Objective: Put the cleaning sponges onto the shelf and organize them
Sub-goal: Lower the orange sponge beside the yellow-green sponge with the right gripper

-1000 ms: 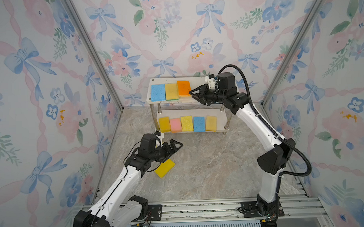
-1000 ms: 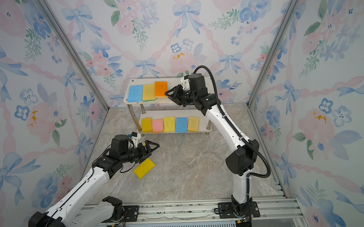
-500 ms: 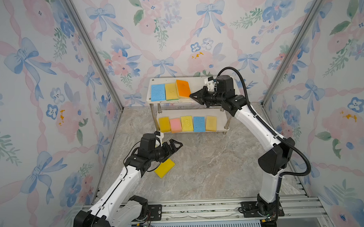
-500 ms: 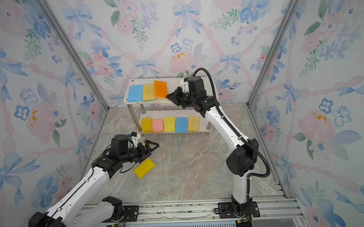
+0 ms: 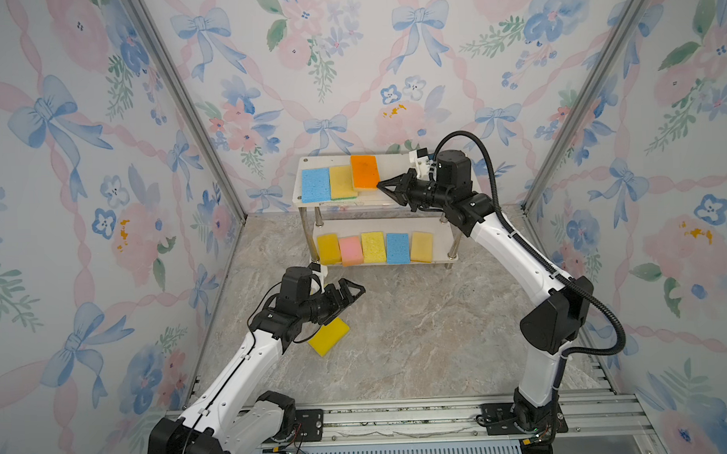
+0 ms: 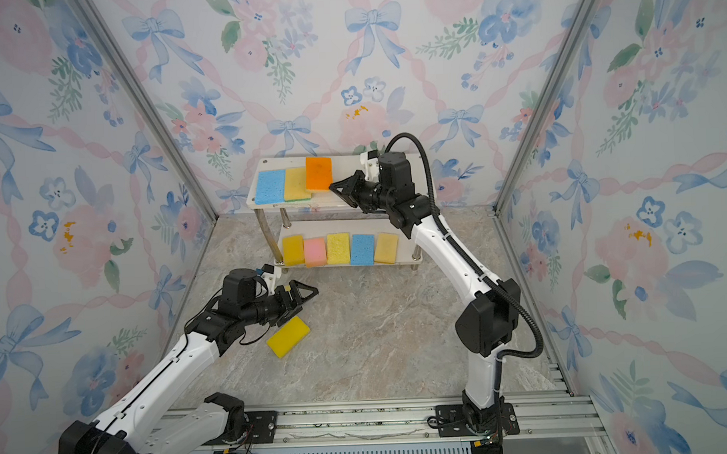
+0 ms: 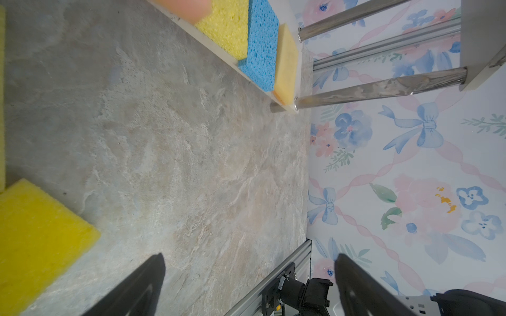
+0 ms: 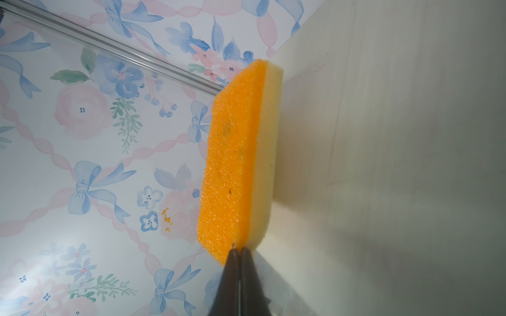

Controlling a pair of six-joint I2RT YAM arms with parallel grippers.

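On the top board of the shelf (image 5: 393, 164), upper centre, the right gripper (image 5: 379, 186), jaws together, touches the orange sponge (image 5: 365, 172), which a hard push could ride onto its yellow neighbour (image 5: 343, 182); the left gripper (image 5: 351, 287) gapes near 2 yellow floor sponges (image 5: 328, 339).

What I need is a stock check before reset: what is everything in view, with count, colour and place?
shelf: 1, white boards on metal posts, by the back wall
upper sponges: 3, blue, yellow over green, orange, top board, left to right
lower sponges: 5, amber, pink, yellow, blue, tan, bottom board, left to right
loose sponges: 2, yellow, on the tabletop
tabletop: 1, grey marble pattern, under everything
walls: 3, floral wallpaper, around the cell
base rail: 1, aluminium, front edge
left gripper: 1, black, open, over the tabletop, near the loose sponges
right gripper: 1, black, shut, tips at the orange sponge's edge
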